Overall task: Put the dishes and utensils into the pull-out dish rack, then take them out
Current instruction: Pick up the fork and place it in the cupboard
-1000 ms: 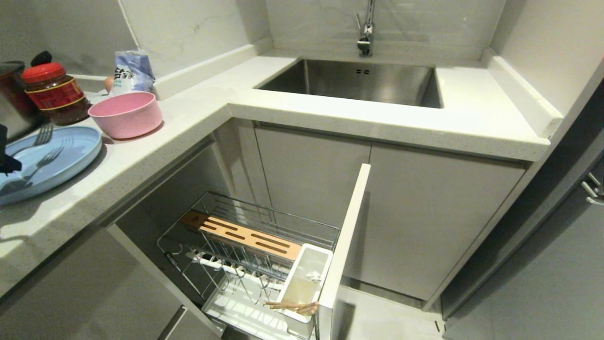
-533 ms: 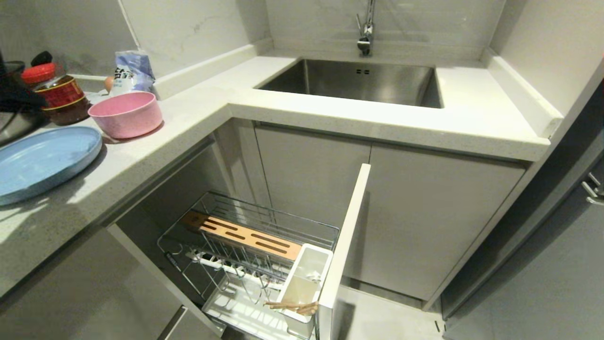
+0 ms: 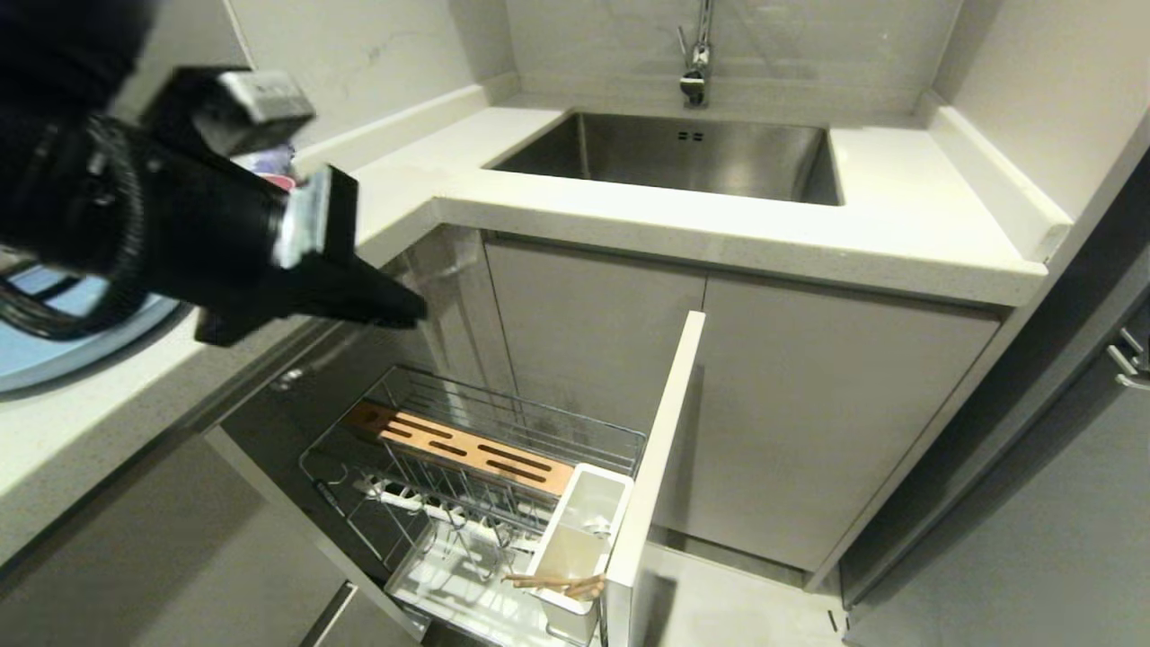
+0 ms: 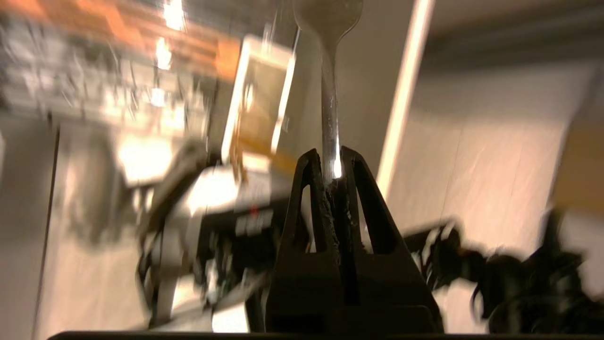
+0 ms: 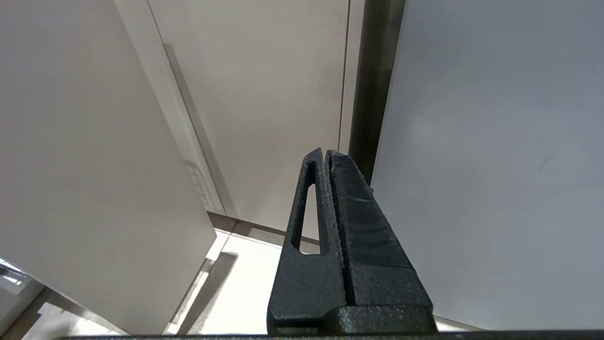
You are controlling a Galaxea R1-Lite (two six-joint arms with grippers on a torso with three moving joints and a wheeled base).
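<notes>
A: What does the rack (image 3: pixel 476 467) hold?

B: It stands pulled out of the cabinet below the counter (image 3: pixel 629 216), its white front panel (image 3: pixel 660 431) edge-on to the head camera. The utensil cup (image 3: pixel 579 539) sits against that panel, and the chopsticks (image 3: pixel 557 584) lie tilted across its near end, their tips past the rim. A wooden strip (image 3: pixel 467 447) with slots runs along the wire basket, and the drip tray (image 3: pixel 449 580) shows beneath the wires. No dish stands in the wire slots.

A: And the dishes?

B: The plate (image 3: pixel 36 355) lies on the counter at the left, mostly hidden by the arm; only a blue crescent of it shows. Of the bowl (image 3: pixel 280 182) only a pink sliver shows behind the wrist. The sink (image 3: pixel 683 153) is farther back, under the tap (image 3: pixel 696 54).

A: Where is the fork?

B: In the left gripper (image 4: pixel 331 158). In the wrist view the fingers are closed narrow on the fork (image 4: pixel 329 94) at its handle, and the metal runs straight out beyond the tips to a rounded end. Its tines cannot be seen.

A: How is the left arm posed?

B: It reaches in from the upper left of the head view, above the counter edge, with the gripper (image 3: pixel 400 310) pointing toward the open cabinet, above the rack and apart from it.

A: The right gripper?

B: The right gripper (image 5: pixel 328 156) hangs low by the cabinet doors (image 5: pixel 264 104), fingers pressed together on nothing.
</notes>
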